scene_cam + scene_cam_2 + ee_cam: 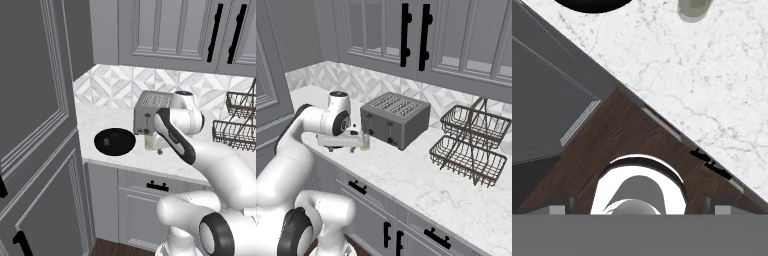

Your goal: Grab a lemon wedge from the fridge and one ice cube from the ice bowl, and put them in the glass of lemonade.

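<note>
The ice bowl (115, 141), wide, shallow and black, sits on the marble counter (100, 120) left of the silver toaster (152, 112). Just in front of the toaster stands the glass of lemonade (149, 142), partly hidden by my arm; it also shows in the right base view (365, 141). My gripper (332, 148) points straight down over the counter's front edge, close beside the glass and apart from it. In the hand view its fingertips (558, 208) stand wide apart with nothing between them, with the ice bowl (592, 5) and the glass (694, 9) at the top edge. The lemon wedge and the fridge are out of view.
A tall dark panelled cabinet (35, 125) with black handles rises at the left. A two-tier wire basket rack (468, 145) stands on the counter right of the toaster (396, 120). Wall cabinets (406, 35) hang above. Brown wood floor (627, 135) lies below the counter edge.
</note>
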